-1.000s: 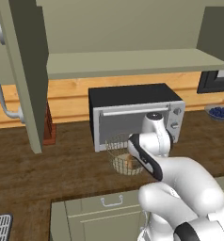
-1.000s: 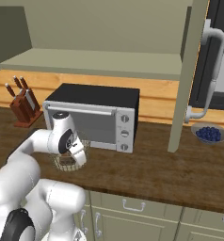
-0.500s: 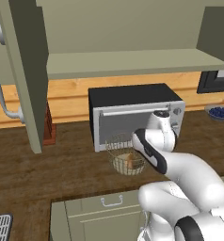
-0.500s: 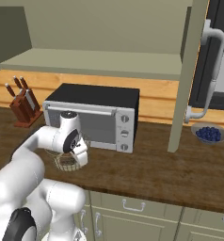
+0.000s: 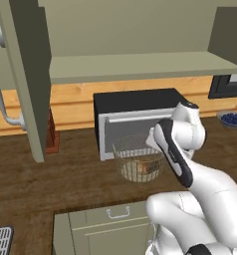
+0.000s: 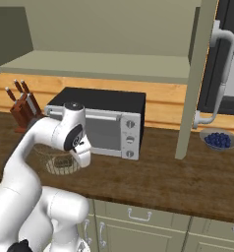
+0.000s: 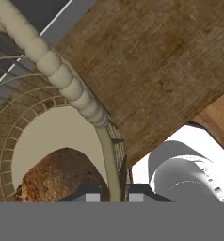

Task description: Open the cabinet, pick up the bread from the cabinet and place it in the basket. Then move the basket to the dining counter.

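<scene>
A: Left base view first. Where's the basket (image 5: 137,160)?

B: Held just above the dark worktop (image 5: 51,179), right in front of the toaster oven (image 5: 135,124), with the bread (image 5: 142,168) lying inside on its tan base. The arm's wrist sits at the basket's three o'clock, touching the rim. The cabinet (image 5: 115,55) stands open above, one door (image 5: 23,74) hanging at nine o'clock.

A: And the right base view?

B: The same basket (image 6: 55,158), now at nine o'clock of the wrist. The gripper (image 6: 79,158) points down at the rim, but its fingers are too small here to read. A knife block (image 6: 21,106) is at ten o'clock and a bowl of blueberries (image 6: 218,140) far off at three o'clock.

A: Does the hand view settle the jaws?

B: Mostly. The gripper (image 7: 115,193) has its two dark tips at six o'clock, narrowly parted, with the basket's rim wall (image 7: 111,160) running between them. They hold it. The bread (image 7: 57,176) lies at seven o'clock inside the basket.
</scene>
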Controlling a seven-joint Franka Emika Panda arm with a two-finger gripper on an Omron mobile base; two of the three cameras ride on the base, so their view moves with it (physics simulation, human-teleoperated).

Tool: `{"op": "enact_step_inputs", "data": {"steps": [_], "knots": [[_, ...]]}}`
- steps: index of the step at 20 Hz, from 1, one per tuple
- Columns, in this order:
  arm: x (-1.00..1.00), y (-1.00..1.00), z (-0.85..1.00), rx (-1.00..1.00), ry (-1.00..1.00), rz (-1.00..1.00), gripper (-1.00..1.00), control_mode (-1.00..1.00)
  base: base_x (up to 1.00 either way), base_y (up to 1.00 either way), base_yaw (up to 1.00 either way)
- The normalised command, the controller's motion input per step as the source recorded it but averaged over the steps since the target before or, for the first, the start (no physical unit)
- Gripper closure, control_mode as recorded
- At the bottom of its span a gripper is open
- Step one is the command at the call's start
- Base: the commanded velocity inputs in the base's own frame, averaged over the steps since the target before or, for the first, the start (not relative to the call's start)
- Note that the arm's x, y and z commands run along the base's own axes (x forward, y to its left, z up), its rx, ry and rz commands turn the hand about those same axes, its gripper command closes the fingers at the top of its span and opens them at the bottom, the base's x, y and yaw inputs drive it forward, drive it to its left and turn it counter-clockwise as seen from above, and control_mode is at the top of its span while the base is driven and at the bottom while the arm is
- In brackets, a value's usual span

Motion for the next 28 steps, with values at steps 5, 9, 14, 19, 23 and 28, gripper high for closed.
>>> {"op": "enact_step_inputs", "data": {"steps": [5,9,14,19,23,28], "knots": [[-0.57,0.0,0.77,0.02,-0.14,-0.08,1.0,-1.0,0.0,0.0,0.0],[-0.41,-0.08,0.83,0.02,-0.17,-0.03,1.0,-1.0,0.0,0.0,0.0],[-0.07,-0.37,0.68,0.0,-0.07,-0.11,1.0,-1.0,0.0,0.0,0.0],[-0.06,-0.39,0.28,0.0,0.0,-0.24,1.0,-1.0,0.0,0.0,0.0],[-0.06,-0.47,0.01,0.0,0.0,-0.27,1.0,-1.0,0.0,0.0,0.0],[0.01,-0.36,-0.05,0.0,0.01,-0.17,1.0,-1.0,0.0,0.0,0.0]]}}
